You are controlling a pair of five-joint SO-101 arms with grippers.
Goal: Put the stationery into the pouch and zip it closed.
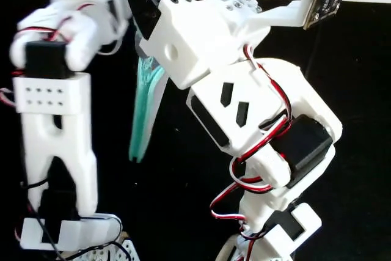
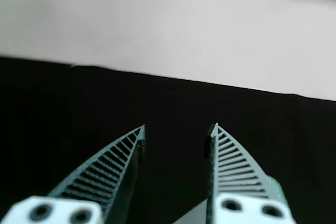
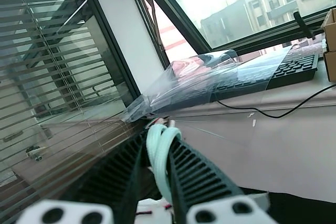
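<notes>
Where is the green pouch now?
The green pouch hangs in mid-air from the shut right hand, between the left arm and the right arm in the high view, above the black table.

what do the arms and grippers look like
Both arms are white plastic shells with black motor blocks and red, white and black cables. The left gripper and right gripper have dark ribbed pointed fingers on white bases with screw holes.
</notes>
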